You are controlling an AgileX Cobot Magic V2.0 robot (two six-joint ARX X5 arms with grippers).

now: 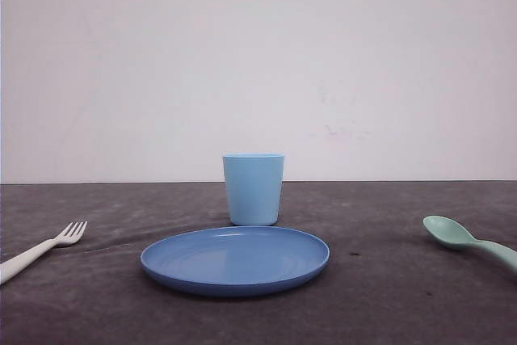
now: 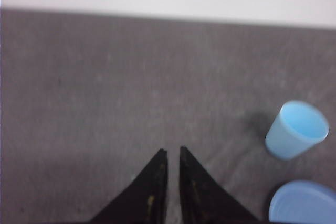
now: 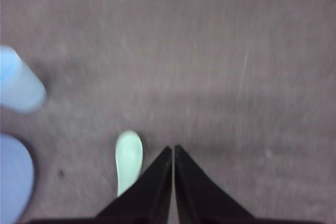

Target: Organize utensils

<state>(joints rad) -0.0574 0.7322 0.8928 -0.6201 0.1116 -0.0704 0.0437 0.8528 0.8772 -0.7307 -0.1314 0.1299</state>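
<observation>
White fork (image 1: 40, 249) lies at lower left of front view, mint spoon (image 1: 468, 241) at lower right, w/ blue plate (image 1: 235, 259) & cup (image 1: 253, 188) centre. Left gripper (image 2: 173, 156) & right gripper (image 3: 173, 152) both closed, holding nothing, above the cloth; spoon bowl just beside right fingertips.

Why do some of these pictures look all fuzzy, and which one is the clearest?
The front view is sharpest: cup, plate, fork and spoon have clean edges and soft shadows. The left wrist view is slightly soft, around the left gripper. The right wrist view is blurriest, smeared around the right gripper.
</observation>
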